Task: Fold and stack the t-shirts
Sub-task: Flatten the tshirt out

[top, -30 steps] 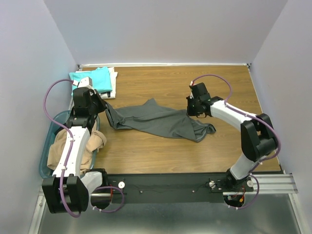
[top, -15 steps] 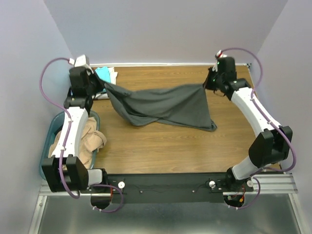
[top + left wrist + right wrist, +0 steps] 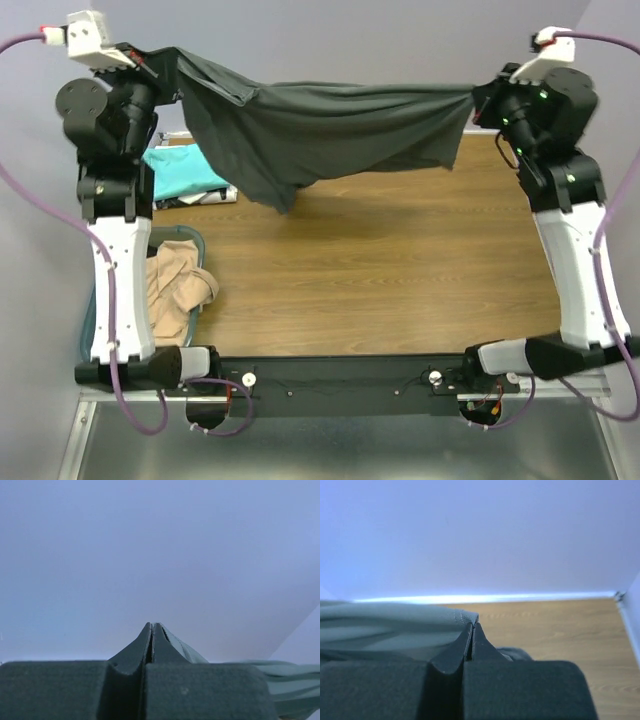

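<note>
A large dark grey t-shirt (image 3: pixel 320 125) hangs stretched in the air between both arms, high above the table. My left gripper (image 3: pixel 172 62) is shut on its left corner, and grey cloth (image 3: pixel 280 677) trails off to the right of the pinched fingertips. My right gripper (image 3: pixel 476 100) is shut on the right corner, whose hemmed edge (image 3: pixel 462 616) is pinched at the tips. The shirt's middle sags toward the left. A folded teal t-shirt (image 3: pixel 185 168) lies on a white one (image 3: pixel 205 196) at the table's back left. A tan t-shirt (image 3: pixel 175 290) sits crumpled in the basket.
The blue-green plastic basket (image 3: pixel 192 237) stands at the table's left edge beside the left arm. The wooden table (image 3: pixel 380 270) spreads below the hanging shirt. Pale walls close in on three sides.
Both arms have risen steeply and spread apart, lifting the dark grey shirt off the table until it hangs taut between them.
</note>
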